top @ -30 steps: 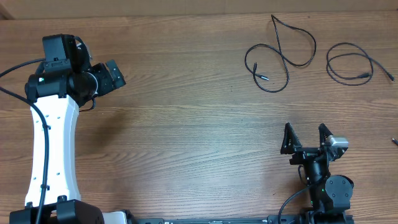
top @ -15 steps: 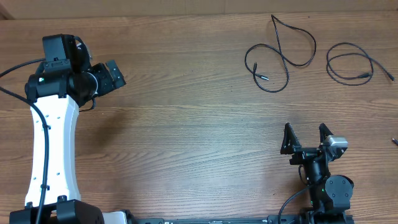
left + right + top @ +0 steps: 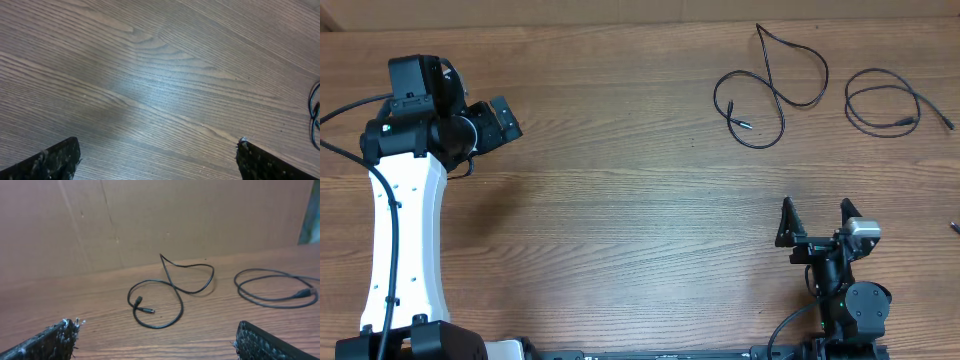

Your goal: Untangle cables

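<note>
Cables lying apart from each other at the far right of the surface, both grippers empty.

One cord twists into a crossed loop with a sharp kink at its far end, its two small plugs close together on the side toward the middle of the surface. The other cord forms a flat oval just beside it, nearer the edge, and the two do not touch (a strip of bare wood shows between them). The right gripper sits near the front edge, well short of the cords, jaws spread wide on nothing. The left gripper hovers well away on the left side, also wide and empty. A brown board backs the surface.
</note>
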Motion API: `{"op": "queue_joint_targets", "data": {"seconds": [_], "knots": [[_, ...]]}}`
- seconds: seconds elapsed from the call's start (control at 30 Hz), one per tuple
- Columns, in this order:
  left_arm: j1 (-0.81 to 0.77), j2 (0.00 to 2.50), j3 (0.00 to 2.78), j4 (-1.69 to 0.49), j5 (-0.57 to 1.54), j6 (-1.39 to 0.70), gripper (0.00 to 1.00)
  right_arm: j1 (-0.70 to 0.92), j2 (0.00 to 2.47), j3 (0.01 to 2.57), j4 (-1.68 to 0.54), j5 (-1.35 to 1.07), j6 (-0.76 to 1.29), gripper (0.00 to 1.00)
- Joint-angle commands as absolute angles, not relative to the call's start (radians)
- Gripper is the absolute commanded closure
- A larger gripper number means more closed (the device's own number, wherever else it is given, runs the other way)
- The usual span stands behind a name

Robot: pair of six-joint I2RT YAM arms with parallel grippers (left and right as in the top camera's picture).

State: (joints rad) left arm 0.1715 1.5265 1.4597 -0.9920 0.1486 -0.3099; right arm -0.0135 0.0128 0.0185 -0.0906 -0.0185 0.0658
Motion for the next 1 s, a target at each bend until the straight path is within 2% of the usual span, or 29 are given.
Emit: {"op": "queue_joint_targets", "data": {"seconds": [0.0,0.97], "knots": [[0.17,1.53,1.473,-0.99,0.146,-0.291,0.0,-0.017,0.002,0.008,-0.087,-0.013,-0.01,0.0],[0.17,1.53,1.473,-0.991,0.146,-0.291,0.01,-0.017,0.002,0.008,-0.084,-0.012,-0.024,0.0]]}}
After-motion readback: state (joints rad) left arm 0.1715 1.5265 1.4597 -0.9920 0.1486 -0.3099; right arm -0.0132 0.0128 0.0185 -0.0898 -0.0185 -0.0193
